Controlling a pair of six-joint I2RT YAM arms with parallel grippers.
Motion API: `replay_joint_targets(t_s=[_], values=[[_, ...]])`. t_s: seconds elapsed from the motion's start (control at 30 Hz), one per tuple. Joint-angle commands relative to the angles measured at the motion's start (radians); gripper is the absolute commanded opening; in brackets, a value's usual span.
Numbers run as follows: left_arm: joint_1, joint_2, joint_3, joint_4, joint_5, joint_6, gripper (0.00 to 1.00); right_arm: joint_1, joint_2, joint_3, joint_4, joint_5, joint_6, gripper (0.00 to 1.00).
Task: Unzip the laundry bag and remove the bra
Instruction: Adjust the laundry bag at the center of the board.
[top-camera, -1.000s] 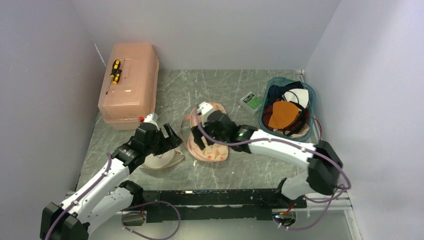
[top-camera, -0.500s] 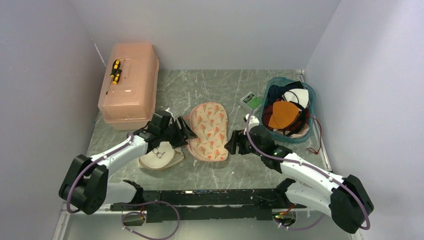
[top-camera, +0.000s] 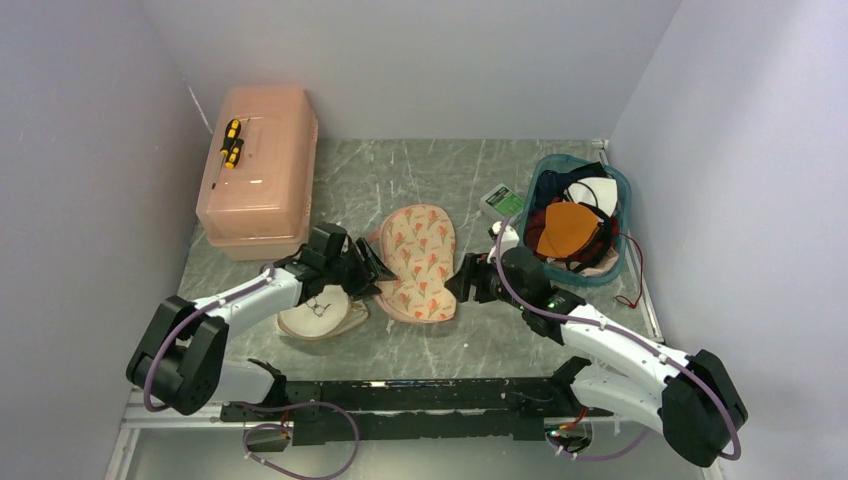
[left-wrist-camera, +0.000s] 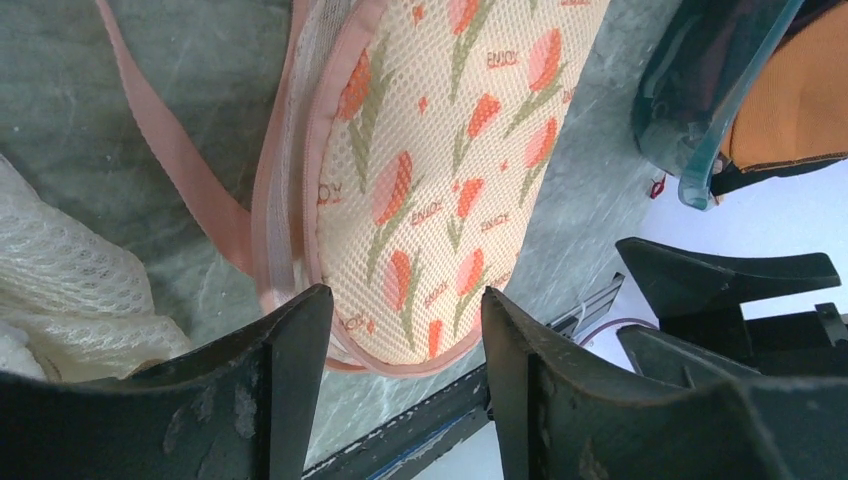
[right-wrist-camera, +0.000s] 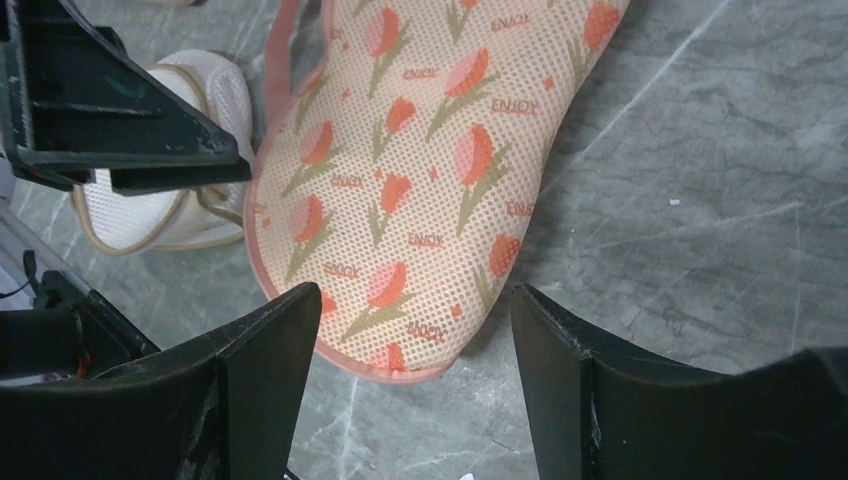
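White laundry bag (top-camera: 316, 320), partly hidden

A flowery laundry bag is lying in the middle of the desk (top-camera: 400, 170). The left end effector (top-camera: 368, 268) is reaching in just beside its left edge, and the right end effector (top-camera: 466, 284) just beside its right edge. The white bag (top-camera: 318, 320) is lying partly under the left arm. A screwdriver (top-camera: 231, 142) is resting on a pink box (top-camera: 258, 195). A basket (top-camera: 546, 164) is holding clothes.
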Motion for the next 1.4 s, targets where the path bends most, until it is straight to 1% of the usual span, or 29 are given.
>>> replay_joint_targets(t_s=[0.0, 0.13, 0.23, 0.33, 0.6, 0.77, 0.83, 0.97, 1.03, 1.13, 1.2, 1.37], values=[[-0.007, -0.023, 0.014, -0.042, 0.003, -0.012, 0.63, 0.003, -0.013, 0.06, 0.04, -0.001, -0.008, 0.73], [-0.007, -0.059, 0.009, -0.093, -0.012, -0.008, 0.66, 0.004, -0.011, 0.065, 0.038, 0.001, -0.014, 0.73], [-0.007, -0.083, 0.004, -0.128, -0.024, -0.002, 0.66, 0.003, 0.005, 0.074, 0.039, -0.012, -0.016, 0.73], [-0.006, -0.093, -0.001, -0.13, -0.033, 0.004, 0.65, 0.004, 0.008, 0.074, 0.051, -0.018, -0.011, 0.73], [-0.007, 0.004, 0.052, -0.09, 0.0, 0.02, 0.62, 0.003, -0.014, 0.073, 0.031, -0.019, -0.008, 0.73], [-0.007, 0.045, 0.057, -0.07, 0.006, 0.024, 0.59, 0.003, -0.034, 0.077, 0.006, -0.002, -0.02, 0.73], [-0.006, 0.055, 0.055, -0.055, 0.011, 0.02, 0.55, 0.003, -0.038, 0.074, 0.003, 0.002, -0.022, 0.73], [-0.006, 0.06, 0.057, -0.042, 0.013, 0.022, 0.42, 0.003, -0.038, 0.069, 0.007, 0.002, -0.017, 0.73], [-0.007, 0.059, 0.061, -0.041, 0.014, 0.027, 0.31, 0.003, -0.042, 0.063, 0.009, 0.005, -0.013, 0.73], [-0.006, 0.054, 0.065, -0.045, 0.013, 0.031, 0.13, 0.003, -0.047, 0.058, 0.008, 0.008, -0.011, 0.73], [-0.006, 0.035, 0.066, -0.045, 0.011, 0.034, 0.03, 0.003, -0.052, 0.058, 0.003, 0.012, -0.012, 0.73], [-0.007, -0.036, 0.109, -0.107, -0.045, 0.082, 0.03, 0.003, -0.074, 0.058, -0.003, 0.03, -0.018, 0.73]])
